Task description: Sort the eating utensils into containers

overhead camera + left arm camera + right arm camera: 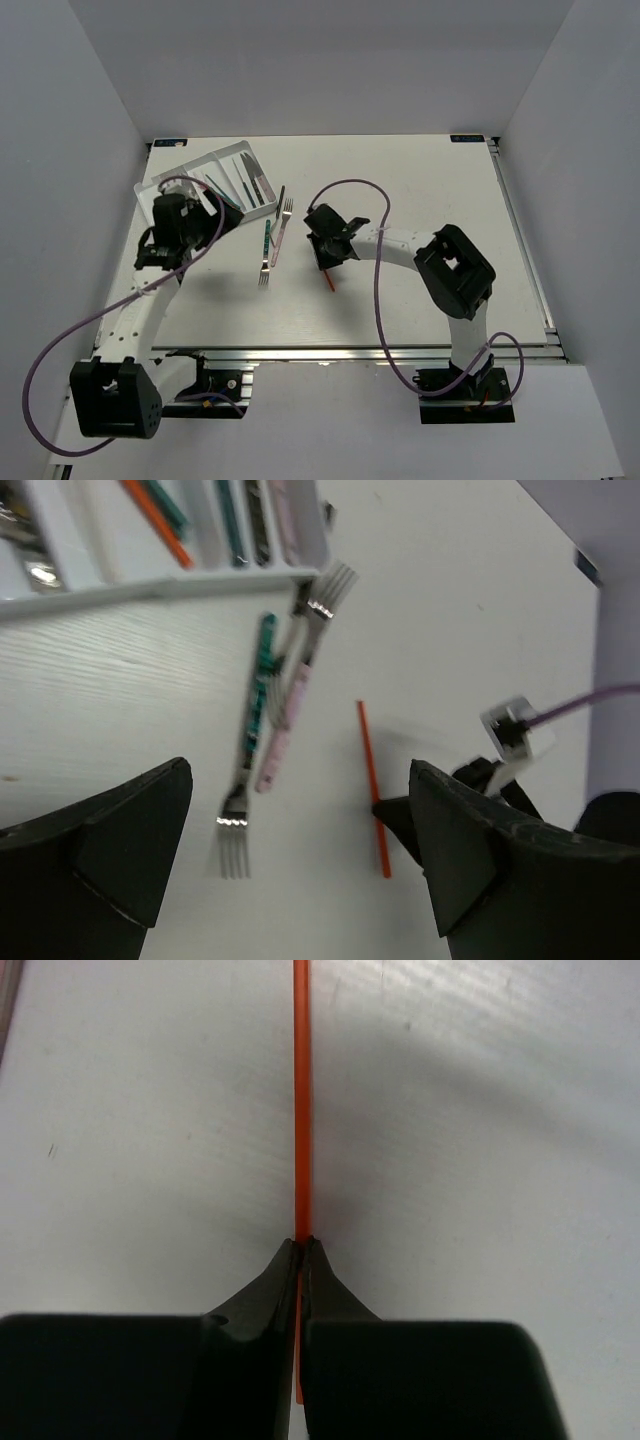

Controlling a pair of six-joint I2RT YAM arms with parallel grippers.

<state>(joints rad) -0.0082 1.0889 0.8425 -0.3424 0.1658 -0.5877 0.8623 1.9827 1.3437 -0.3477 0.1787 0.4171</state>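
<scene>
An orange chopstick [302,1110] lies on the white table, and my right gripper [302,1245] is shut on it near one end; from above, that chopstick [329,279] pokes out below the right gripper [326,252]. To its left lie a teal-handled fork [256,715], a pink-handled fork [288,716] and a dark-handled utensil [281,200]. The white cutlery tray [152,183] sits at the back left with several utensils in its compartments, among them an orange chopstick [155,522]. My left gripper [300,855] hangs open and empty by the tray's near end.
The right arm's purple cable [378,300] loops over the table's middle. White enclosure walls [70,150] stand on both sides. A metal rail [350,353] runs along the near edge.
</scene>
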